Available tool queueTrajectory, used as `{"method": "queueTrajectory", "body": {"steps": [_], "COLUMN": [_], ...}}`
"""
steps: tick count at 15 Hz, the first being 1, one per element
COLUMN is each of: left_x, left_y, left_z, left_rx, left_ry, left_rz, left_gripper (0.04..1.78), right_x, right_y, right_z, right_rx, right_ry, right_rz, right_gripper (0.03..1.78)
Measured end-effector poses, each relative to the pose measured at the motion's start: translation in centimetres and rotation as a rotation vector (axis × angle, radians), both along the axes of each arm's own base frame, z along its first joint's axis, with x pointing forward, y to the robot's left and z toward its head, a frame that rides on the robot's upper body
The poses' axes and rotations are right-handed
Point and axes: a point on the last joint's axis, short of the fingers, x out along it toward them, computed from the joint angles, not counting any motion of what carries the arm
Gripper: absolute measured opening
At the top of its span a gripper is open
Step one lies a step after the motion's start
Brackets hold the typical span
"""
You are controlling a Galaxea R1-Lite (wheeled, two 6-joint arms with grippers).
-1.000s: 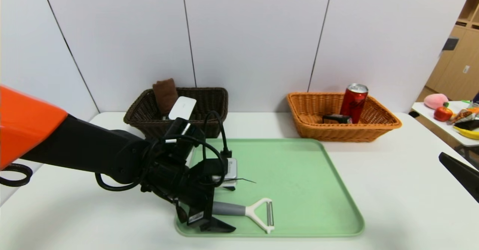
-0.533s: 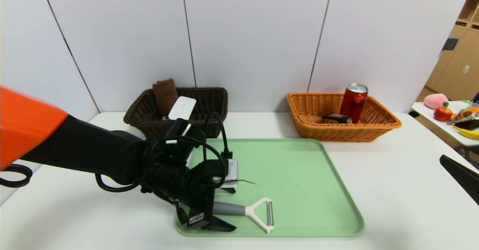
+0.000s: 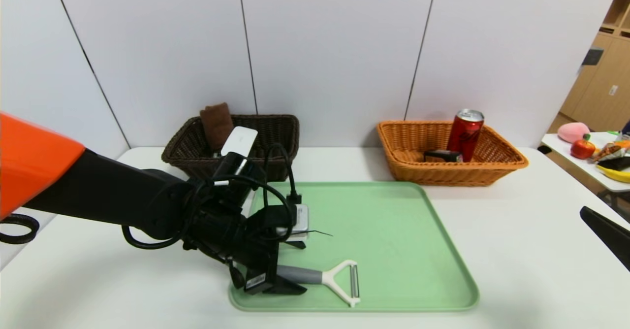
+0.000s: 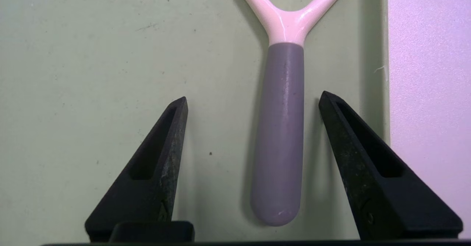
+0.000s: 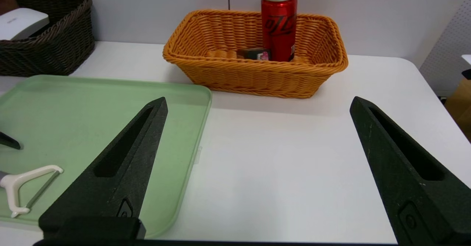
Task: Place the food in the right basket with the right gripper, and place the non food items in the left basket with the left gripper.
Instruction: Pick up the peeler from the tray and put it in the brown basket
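A grey-handled white peeler (image 3: 339, 279) lies near the front edge of the green tray (image 3: 393, 220). My left gripper (image 3: 285, 282) is down over its handle. In the left wrist view the handle (image 4: 281, 128) lies between the open fingers of the left gripper (image 4: 254, 98), with a gap on each side. The dark brown left basket (image 3: 275, 132) holds a brown towel (image 3: 216, 124) and a white case (image 3: 239, 141). The orange right basket (image 3: 492, 171) holds a red can (image 3: 465, 134) and a small black box (image 3: 443, 156). My right gripper (image 5: 257, 104) hangs open and empty over bare table at the right.
The white table (image 3: 517, 250) runs back to a wall just behind both baskets. A side table with toy fruit (image 3: 583, 148) stands at the far right. The tray's rim lies close to the left gripper's outer finger.
The left gripper's fingers have narrowed around the peeler handle, and the arm has crept slightly leftward. Peeler and right arm have not moved.
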Motion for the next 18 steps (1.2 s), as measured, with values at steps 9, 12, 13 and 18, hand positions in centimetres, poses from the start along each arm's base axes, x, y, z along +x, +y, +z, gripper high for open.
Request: {"method": "queueTrajectory", "body": {"steps": [9,12,13,18], "left_x": [0.1,-0.1,-0.2,-1.2], "left_y": [0.8,0.8,0.7,0.2], "left_z": [0.2,0.2,0.2,0.4], "left_rx": [-0.004,-0.005,-0.006,-0.012], "left_ry": [0.003,0.004,0.005,0.015], "left_rz": [0.023,0.017,0.013,-0.022], "left_gripper": [1.04,1.0,0.98,0.9], "right_x": [0.0,0.0,0.0,0.0], "right_y": [0.0,0.0,0.0,0.0], "right_z": [0.0,0.0,0.0,0.0], "right_rx": [0.0,0.0,0.0,0.0], "right_ry": [-0.001,0.0,0.001,0.003], "right_rz": [0.0,0.0,0.0,0.0], "right_gripper": [1.71,1.71,1.71,1.71]}}
